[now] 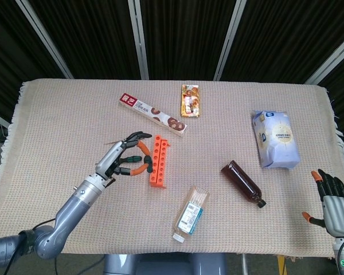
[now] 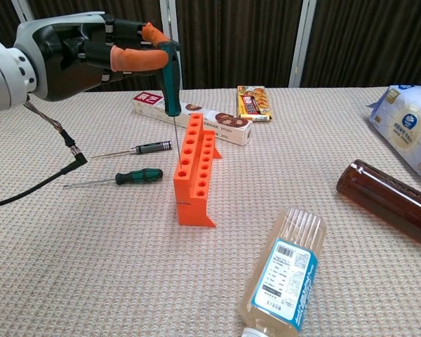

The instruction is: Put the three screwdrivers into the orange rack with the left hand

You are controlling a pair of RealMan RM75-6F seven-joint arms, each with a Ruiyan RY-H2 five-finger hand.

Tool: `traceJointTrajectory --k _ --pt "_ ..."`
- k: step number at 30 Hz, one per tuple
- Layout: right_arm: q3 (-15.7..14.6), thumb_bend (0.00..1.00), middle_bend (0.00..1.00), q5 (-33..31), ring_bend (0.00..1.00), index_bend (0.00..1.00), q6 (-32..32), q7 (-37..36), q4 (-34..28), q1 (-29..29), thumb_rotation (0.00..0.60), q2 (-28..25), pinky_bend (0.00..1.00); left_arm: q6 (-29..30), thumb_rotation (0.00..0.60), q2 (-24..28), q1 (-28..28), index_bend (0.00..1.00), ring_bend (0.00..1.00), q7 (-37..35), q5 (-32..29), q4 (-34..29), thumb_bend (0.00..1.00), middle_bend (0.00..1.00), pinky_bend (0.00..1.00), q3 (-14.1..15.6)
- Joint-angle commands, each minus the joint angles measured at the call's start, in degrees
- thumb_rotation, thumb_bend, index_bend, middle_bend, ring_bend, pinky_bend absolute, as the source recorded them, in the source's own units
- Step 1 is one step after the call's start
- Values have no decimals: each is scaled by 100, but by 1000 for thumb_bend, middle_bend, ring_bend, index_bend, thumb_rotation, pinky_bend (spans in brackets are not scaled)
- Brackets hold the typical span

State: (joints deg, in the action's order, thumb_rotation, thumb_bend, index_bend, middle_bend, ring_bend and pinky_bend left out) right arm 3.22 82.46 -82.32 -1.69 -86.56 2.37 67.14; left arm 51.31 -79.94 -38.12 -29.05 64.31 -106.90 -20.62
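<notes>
Above the orange rack, the left hand pinches a green-handled screwdriver between thumb and a finger, holding it upright with its thin shaft pointing down at the rack's left edge; whether the tip touches the rack cannot be told. In the head view the left hand sits just beside the rack, on its left. The rack stands on the woven cloth near the middle of the table.

Left of the rack, two more screwdrivers lie flat on the cloth: a black-handled screwdriver further back and a second green-handled screwdriver nearer the front, both apart from the rack with bare cloth between them.

Behind the rack a long biscuit box lies close to its far end, and a small snack pack lies beyond that. To the right, well apart, are a clear bottle on its side, a brown bottle and a blue-white bag near the table's right edge.

The right hand hovers over the front right corner, fingers spread, holding nothing.
</notes>
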Motion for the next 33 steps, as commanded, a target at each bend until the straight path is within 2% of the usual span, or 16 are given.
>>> traceJointTrajectory --k 1,11,33 --pt "0 0 0 -30 0 0 43 40 -22 10 600 -11 0 -124 600 -10 -77 670 0 -108 -36 67 571 132 0 -46" --pt "12 0 0 -72 0 0 82 81 -50 26 600 -2 0 -170 600 15 -140 671 0 -142 -52 208 571 132 0 -61" --pt "27 0 0 -128 0 0 93 114 -65 19 600 2 0 -119 600 -240 -233 677 0 106 -38 504 572 132 0 133"
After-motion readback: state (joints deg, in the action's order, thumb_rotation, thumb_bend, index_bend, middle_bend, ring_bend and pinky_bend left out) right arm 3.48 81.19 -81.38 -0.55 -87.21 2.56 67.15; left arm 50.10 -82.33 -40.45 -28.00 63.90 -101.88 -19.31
